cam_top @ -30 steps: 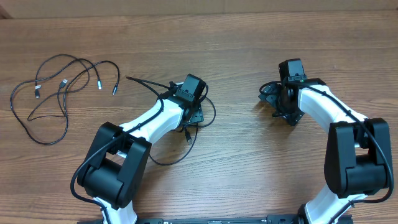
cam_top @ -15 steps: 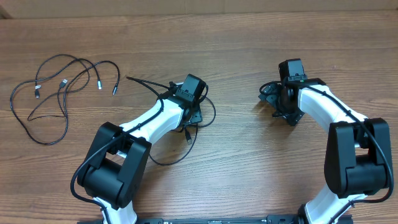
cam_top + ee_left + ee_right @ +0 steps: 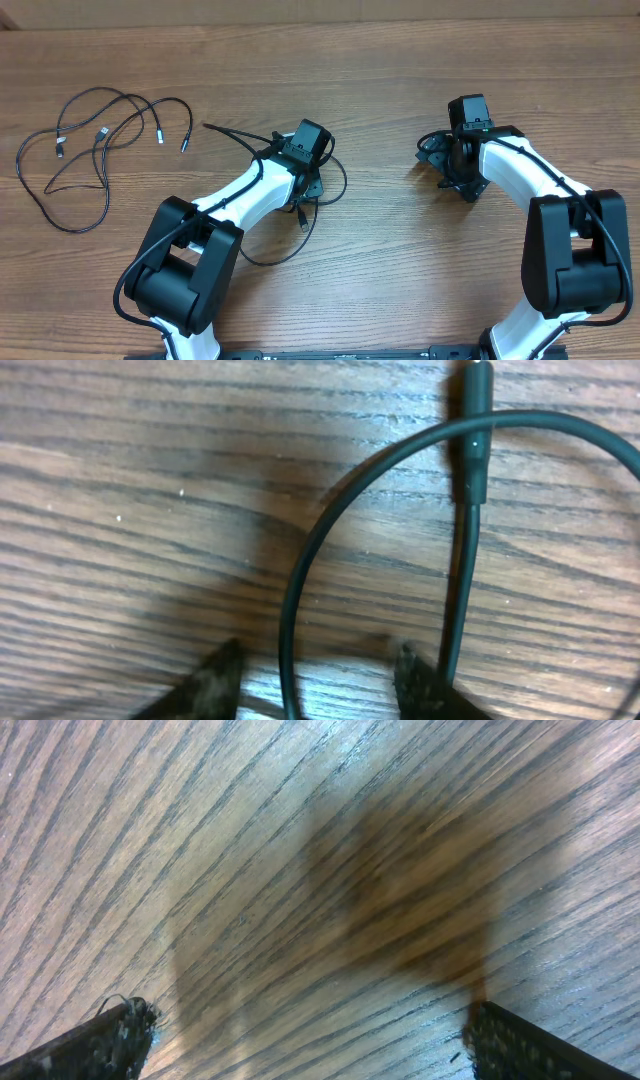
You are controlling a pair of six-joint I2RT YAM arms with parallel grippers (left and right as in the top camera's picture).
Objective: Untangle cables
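Wood-grain table (image 3: 400, 70) all round, nothing fancy. From overhead you get the full layout: a loose bunch of thin black cables (image 3: 101, 133) sits off at the far left, well apart from both arms. One more cable loop (image 3: 345, 180) curls out from under the left gripper (image 3: 305, 185) near the middle. The gripper's fingers are hidden under the arm from up there.

The left wrist cam fills that in. The left gripper's two dark fingertips (image 3: 215, 685) stand apart with a strand of the loop running up between them, not pinched. A small plug (image 3: 477, 420) lies further up, and its cord crosses the other fingertip. Both tips are cut off by the frame edge.

The right gripper (image 3: 310, 1045) is spread wide over bare wood, nothing between the tips. That view is pretty sharp.
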